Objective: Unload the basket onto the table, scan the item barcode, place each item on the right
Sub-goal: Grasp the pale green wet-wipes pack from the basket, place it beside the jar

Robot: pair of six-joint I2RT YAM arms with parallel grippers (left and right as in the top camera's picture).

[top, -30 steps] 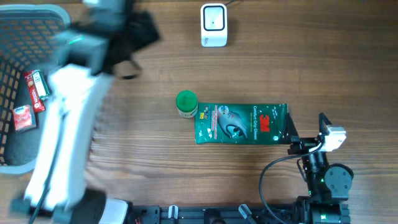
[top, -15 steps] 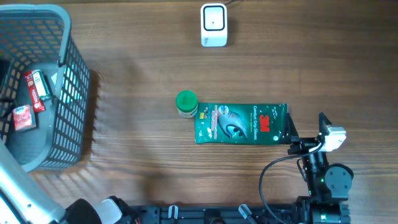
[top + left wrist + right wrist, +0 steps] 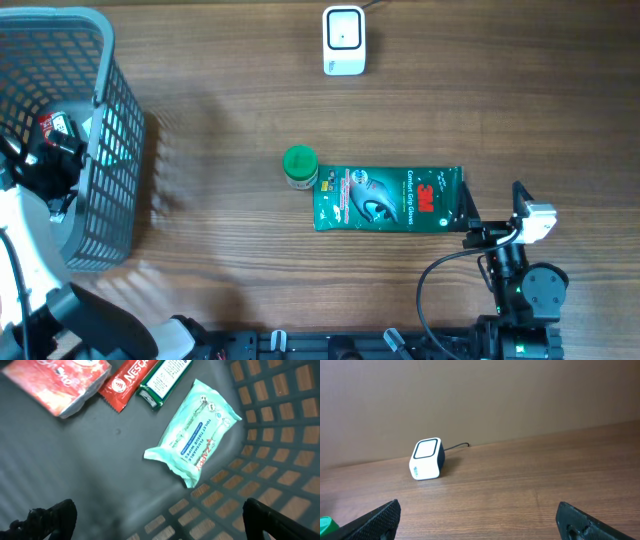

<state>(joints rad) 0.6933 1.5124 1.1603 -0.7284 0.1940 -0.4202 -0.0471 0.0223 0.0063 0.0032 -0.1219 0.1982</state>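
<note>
desk: 1 (image 3: 250,270)
basket: 1 (image 3: 120,130), desk's far-left corner
scanner: 1 (image 3: 343,40), white, mid far edge
scanner cable: 1 (image 3: 456,447), seen in R wrist and overhead views
jar: 1 (image 3: 299,167), green lid, approx. desk centre
glove pack: 1 (image 3: 388,198), green, just right of jar
loose items on desk: 2 total (jar + glove pack)
wipes pack: 1 (image 3: 192,430), pale green, on basket floor
sachet: 1 (image 3: 127,382), red, in basket
red pack: 1 (image 3: 55,380), in basket, cut by frame edge
box: 1 (image 3: 162,380), green/white, in basket beside sachet
items in basket: 4 counted in L wrist view
arms: 2 – L arm (image 3: 30,230) at left edge, R arm (image 3: 520,270) at near edge, right end
</note>
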